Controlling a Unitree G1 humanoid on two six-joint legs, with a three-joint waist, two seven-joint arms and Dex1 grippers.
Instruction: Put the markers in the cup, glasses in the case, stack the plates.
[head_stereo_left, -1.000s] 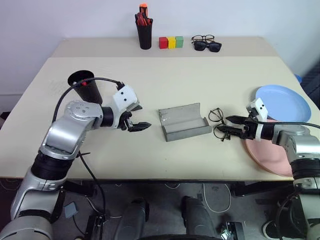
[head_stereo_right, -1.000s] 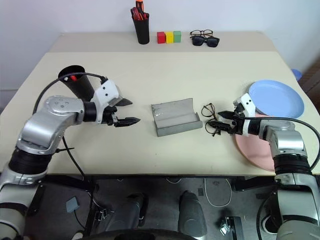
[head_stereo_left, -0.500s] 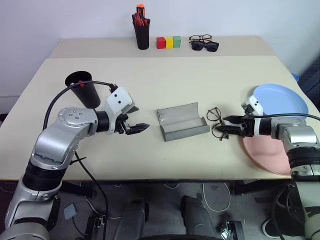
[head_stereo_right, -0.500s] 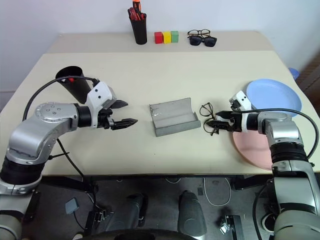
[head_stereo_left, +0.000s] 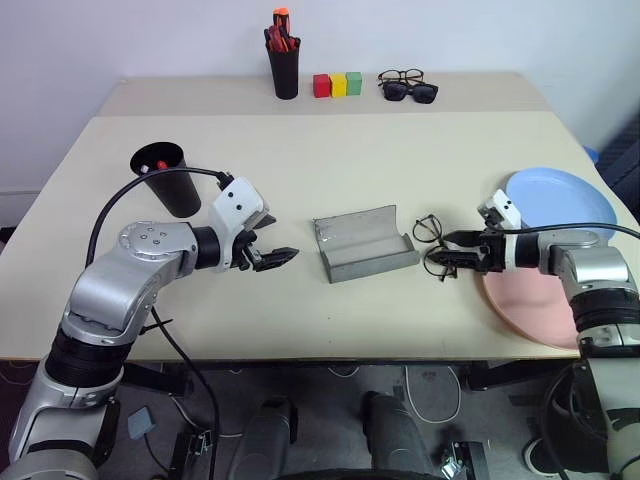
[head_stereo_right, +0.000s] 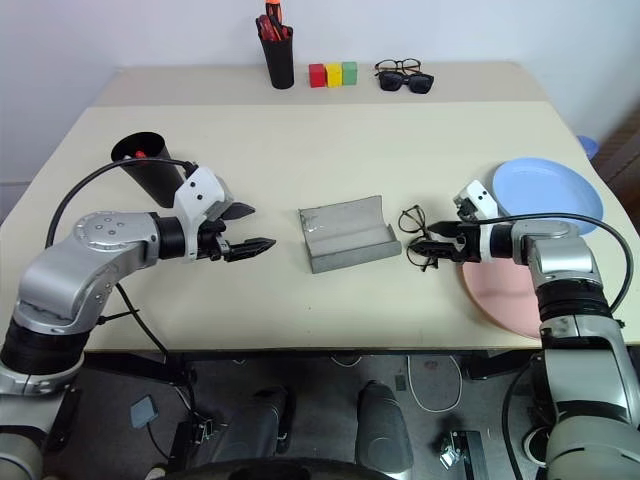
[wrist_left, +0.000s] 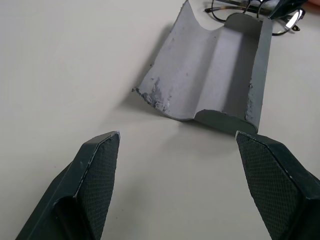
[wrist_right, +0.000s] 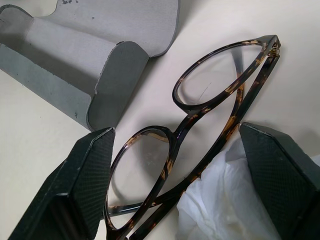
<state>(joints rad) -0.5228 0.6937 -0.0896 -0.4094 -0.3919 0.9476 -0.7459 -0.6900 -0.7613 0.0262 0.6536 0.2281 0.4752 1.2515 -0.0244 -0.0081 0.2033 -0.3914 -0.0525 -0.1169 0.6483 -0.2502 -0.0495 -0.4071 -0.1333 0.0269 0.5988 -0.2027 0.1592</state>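
Note:
The open grey case (head_stereo_left: 365, 243) lies at the table's middle, its lid tipped back. Just right of it lie the dark thin-framed glasses (head_stereo_left: 432, 244), folded, on the tabletop. My right gripper (head_stereo_left: 450, 251) is open, and its fingers (wrist_right: 82, 187) stand either side of the glasses (wrist_right: 200, 140) without pressing them. A crumpled white tissue (wrist_right: 225, 210) lies under the glasses' arms. My left gripper (head_stereo_left: 281, 257) is open and empty, left of the case (wrist_left: 210, 75). The black cup (head_stereo_left: 166, 180) stands at the left with a red marker tip (head_stereo_left: 161, 165) inside. The pink plate (head_stereo_left: 535, 305) lies partly under the blue plate (head_stereo_left: 560, 203).
At the back stand a black pen holder (head_stereo_left: 284, 62) with red and orange pens, three coloured blocks (head_stereo_left: 337, 84), and sunglasses with another pair of spectacles (head_stereo_left: 408, 87). The plates reach the table's right edge. Bare tabletop lies between the case and the front edge.
The whole picture has shifted a little. My right forearm has swung so its gripper points more squarely at the glasses. The left gripper has barely moved. Nothing was gripped or let go.

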